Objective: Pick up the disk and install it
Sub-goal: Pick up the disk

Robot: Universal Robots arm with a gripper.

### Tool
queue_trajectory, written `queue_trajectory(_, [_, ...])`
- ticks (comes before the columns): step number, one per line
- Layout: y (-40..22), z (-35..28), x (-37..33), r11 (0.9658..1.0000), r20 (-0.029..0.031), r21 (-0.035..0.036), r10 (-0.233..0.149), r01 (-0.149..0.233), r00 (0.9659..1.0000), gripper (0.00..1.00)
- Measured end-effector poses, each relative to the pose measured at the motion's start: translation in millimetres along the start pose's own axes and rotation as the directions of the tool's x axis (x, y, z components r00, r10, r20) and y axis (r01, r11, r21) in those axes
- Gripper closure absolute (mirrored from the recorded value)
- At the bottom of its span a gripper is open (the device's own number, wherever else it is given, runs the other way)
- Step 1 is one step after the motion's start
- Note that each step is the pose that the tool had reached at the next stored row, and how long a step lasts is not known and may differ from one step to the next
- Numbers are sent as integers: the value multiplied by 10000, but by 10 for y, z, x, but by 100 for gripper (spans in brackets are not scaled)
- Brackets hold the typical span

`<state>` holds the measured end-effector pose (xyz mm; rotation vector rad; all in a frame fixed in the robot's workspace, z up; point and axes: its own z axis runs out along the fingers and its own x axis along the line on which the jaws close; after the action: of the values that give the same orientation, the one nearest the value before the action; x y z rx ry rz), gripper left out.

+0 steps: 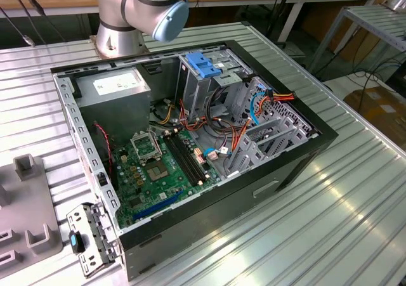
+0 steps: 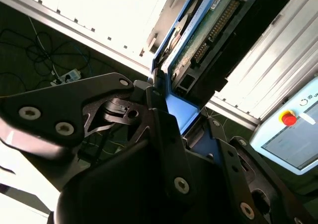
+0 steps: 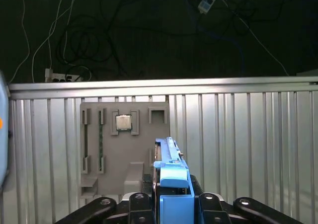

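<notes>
At exterior view's left, grey fixture tray (image 1: 25,203) sits by ribbed table (image 1: 342,197) edge; open PC case (image 1: 190,140) mid-table, bare room to its right. Cables (image 1: 223,118) crowd blue-topped cage (image 1: 206,70) inside. In first wrist view gripper (image 3: 173,204) is clamped on the disk (image 3: 171,174), held edge-on above table, long axis pointing away from wrist.

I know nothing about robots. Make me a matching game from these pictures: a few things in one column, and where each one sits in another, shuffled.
Things:
1. disk
2. square silver chip
3. power supply box

Places:
A. inside the open computer case
B. clamped in the gripper
C. on the grey fixture plate

Pairs: 1-B, 2-C, 3-A
</notes>
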<state>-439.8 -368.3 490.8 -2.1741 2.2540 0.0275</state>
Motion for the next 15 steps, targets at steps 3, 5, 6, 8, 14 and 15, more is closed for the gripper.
queue_trajectory(3, [-35, 0, -1, 10000, 0, 0, 0, 0, 10000, 63])
queue_trajectory(5, [-63, 0, -2, 10000, 0, 1, 0, 0, 10000, 63])
queue_trajectory(6, [-74, 0, -3, 10000, 0, 0, 1, -1, 10000, 63])
queue_trajectory(8, [-104, 0, -4, 10000, 0, 1, 0, 0, 10000, 63])
queue_trajectory(14, [-202, -1, -7, 10000, 1, 1, 0, 0, 10000, 63])
queue_trajectory(15, [-230, -1, -8, 10000, 0, 0, 0, 0, 10000, 63])
